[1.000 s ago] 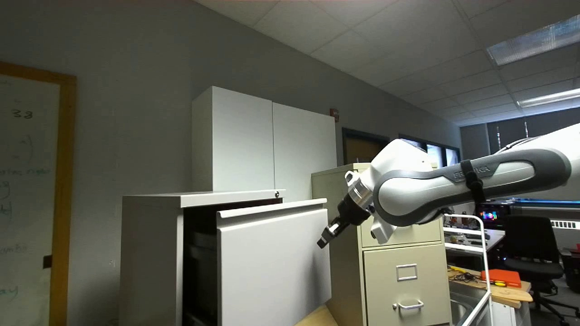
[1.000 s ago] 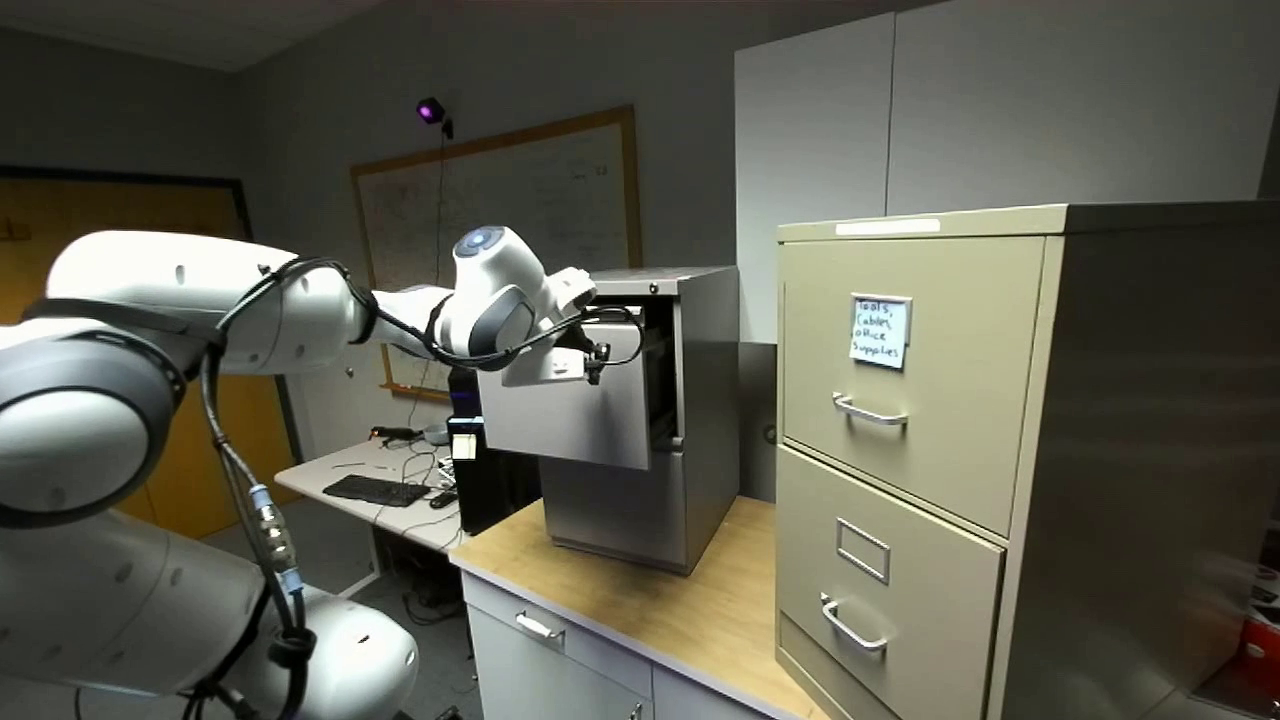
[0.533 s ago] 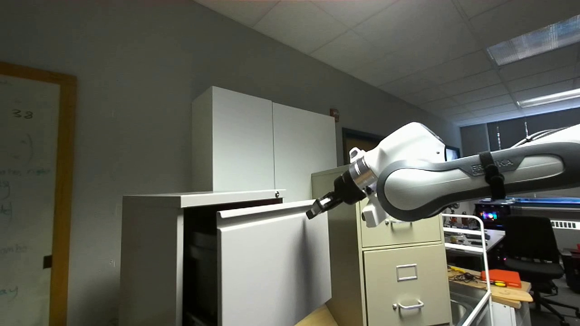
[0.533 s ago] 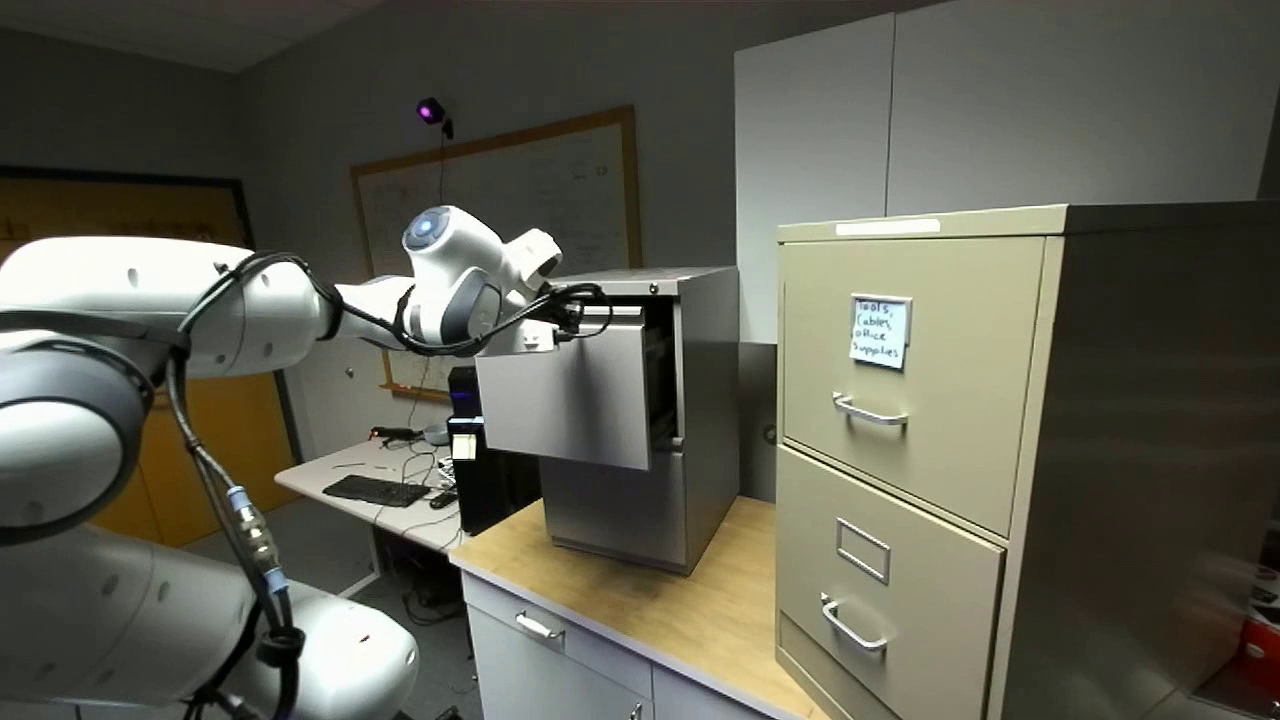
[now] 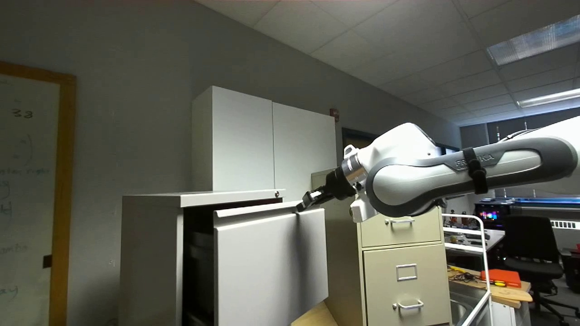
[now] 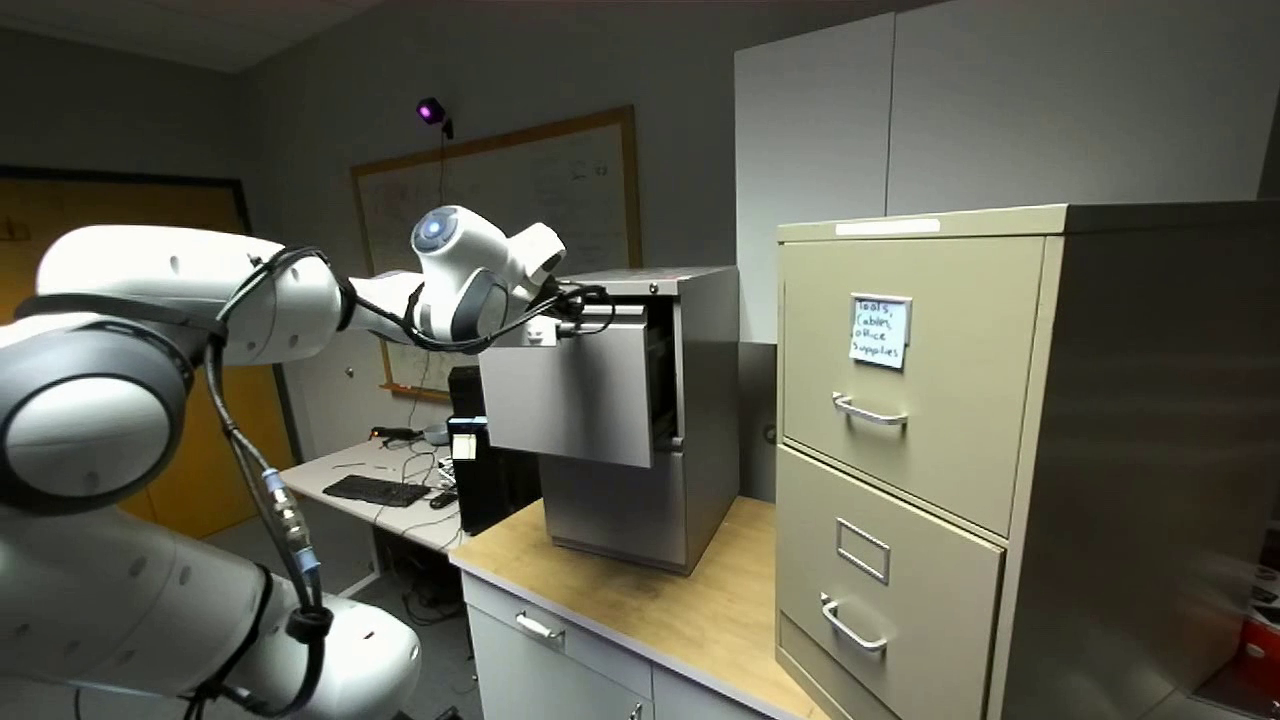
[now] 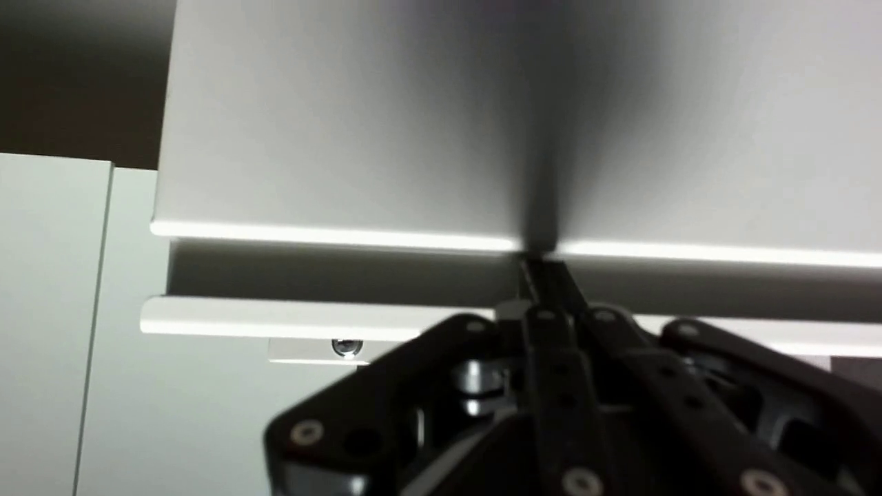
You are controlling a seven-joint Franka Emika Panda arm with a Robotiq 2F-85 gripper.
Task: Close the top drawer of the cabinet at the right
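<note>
Gripper [image 5: 301, 207] is higher and further in than one second ago, and the top drawer [image 5: 263, 267] has edged slightly toward the cabinet [image 5: 152, 258] since half a second ago; small shift, shows in both exterior views. Step in hand, by the look of it: the closing push, just begun. Fingers are together, no real gap, nothing held. Wrist view puts the tips at the dark recess [image 7: 331, 272] along the drawer's upper edge, next to the lip [image 7: 275, 319]; contact looks likely, tips blurry there. Drawer still well out: dark gap between its front and the cabinet body in both exterior views, lower front [image 6: 615, 510] set further back beneath it. Beige filing cabinet [image 6: 905, 400] stands apart, not part of the job.

Next move calls for a straight push along the slide, fingers kept together, height level so the tips stay in the recess, until the drawer sits flush above the lower front. Risk: tips riding over the lip or skidding sideways; an off-centre push could make it bind. Centring hard to tell, wrist view shows only one end. Arm [image 5: 453, 179] probably has a fair reach left.
</note>
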